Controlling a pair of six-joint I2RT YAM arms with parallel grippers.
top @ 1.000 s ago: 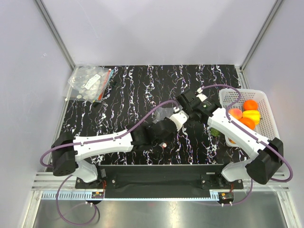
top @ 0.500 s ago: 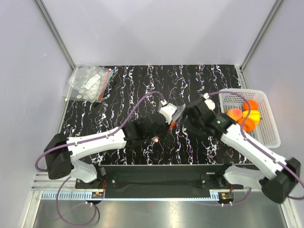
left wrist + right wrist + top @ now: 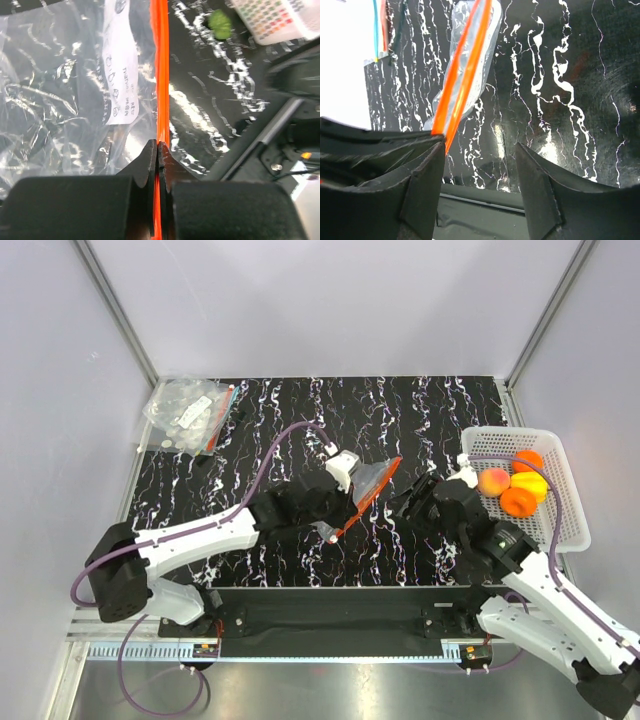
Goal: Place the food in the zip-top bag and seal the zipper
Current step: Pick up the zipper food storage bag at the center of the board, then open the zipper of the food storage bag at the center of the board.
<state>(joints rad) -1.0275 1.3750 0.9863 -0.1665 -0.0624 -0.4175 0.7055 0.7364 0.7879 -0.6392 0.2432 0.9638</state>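
Pinching the zipper between closed fingers, the left gripper is holding the zip-top bag over the middle of the black table. The right gripper is standing spread, gripping nothing, just beside the zipper. Most of the food is sitting in the white basket at the right.

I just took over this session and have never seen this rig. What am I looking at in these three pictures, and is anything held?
Two robot arms stand at the near edge of a black marbled table. One picture looks down from above; the other two come from a camera on each wrist. The left claw is shut on the red-orange zipper of a clear zip-top bag. The right claw is open near it, holding nothing. Toy fruits lie in a white basket at right; spare bags lie far left.
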